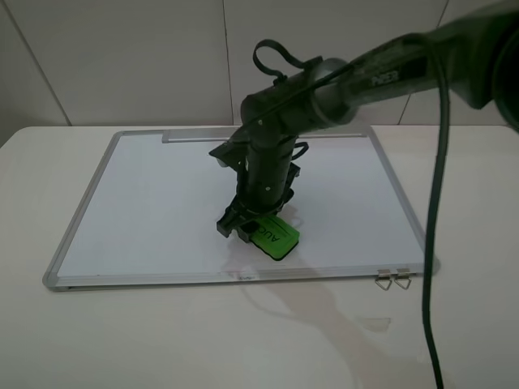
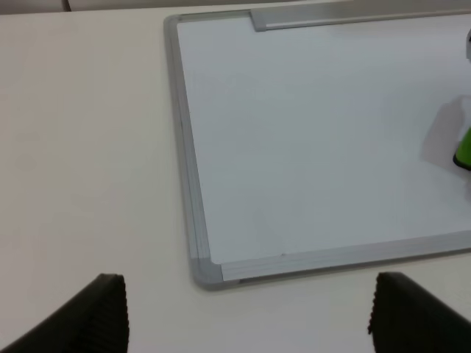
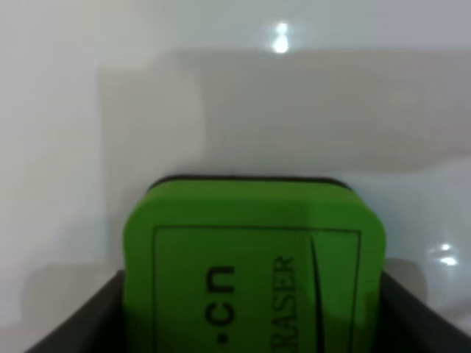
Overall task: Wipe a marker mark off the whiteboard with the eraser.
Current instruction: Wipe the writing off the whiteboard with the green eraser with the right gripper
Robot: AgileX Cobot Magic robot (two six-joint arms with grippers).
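On the pale table (image 1: 162,340), the right gripper (image 1: 253,224) clamps the green eraser (image 1: 278,237) against the whiteboard (image 1: 162,203).

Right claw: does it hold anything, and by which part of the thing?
The right claw holds the green eraser by its two long sides, at one end. The left claw is open and holds nothing.

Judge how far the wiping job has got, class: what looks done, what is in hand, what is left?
Done: the right claw grips the green rectangular eraser block. In hand: it holds the block down on the white metal-framed whiteboard. Left: no black mark shows on the bare board, though one may hide beneath the block.
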